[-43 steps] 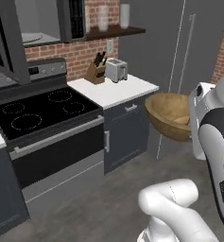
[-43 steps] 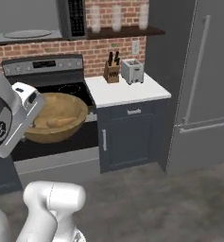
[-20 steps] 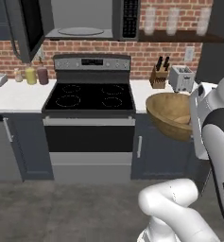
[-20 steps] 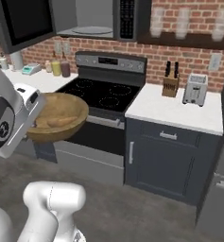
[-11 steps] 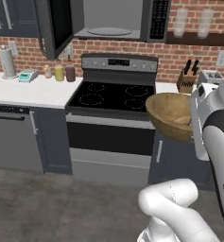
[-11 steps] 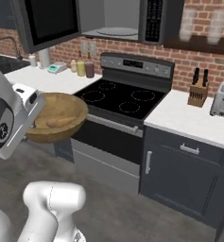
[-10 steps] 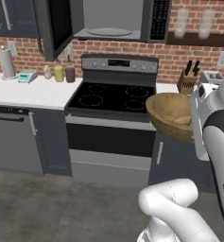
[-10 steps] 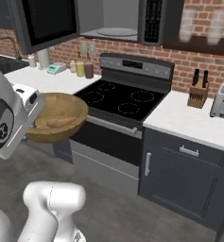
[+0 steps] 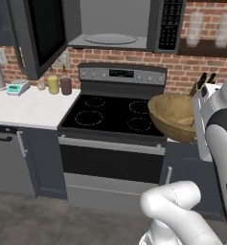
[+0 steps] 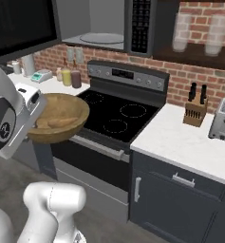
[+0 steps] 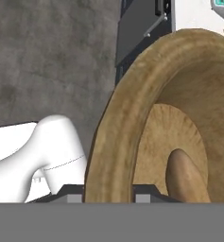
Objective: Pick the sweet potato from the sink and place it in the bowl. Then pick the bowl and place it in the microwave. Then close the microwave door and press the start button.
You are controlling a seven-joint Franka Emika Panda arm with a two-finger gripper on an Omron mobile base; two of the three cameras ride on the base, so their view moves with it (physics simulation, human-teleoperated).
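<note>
My gripper (image 11: pixel 106 193) is shut on the rim of the wooden bowl (image 11: pixel 179 108), holding it in the air in front of the stove. The sweet potato (image 11: pixel 184 177) lies inside the bowl. From the right base view the bowl (image 10: pixel 61 111) with the sweet potato (image 10: pixel 61 122) hangs at the stove's front left corner. From the left base view the bowl (image 9: pixel 170 115) hangs at its front right. The microwave (image 9: pixel 115 26) sits above the stove, and the microwave door (image 9: pixel 40 33) is swung open to the left. The sink is out of view.
A black stove (image 9: pixel 110 112) stands below the microwave. The white counter (image 9: pixel 24 107) to its left carries bottles (image 9: pixel 57 85) and a small scale (image 9: pixel 17 87). The counter on the right holds a knife block (image 10: pixel 195 111) and a toaster (image 10: pixel 223 121).
The base has driven and turned, so the whole picture has shifted: stove and open microwave now stand nearer and straight ahead. The bowl stays in the same grip.
</note>
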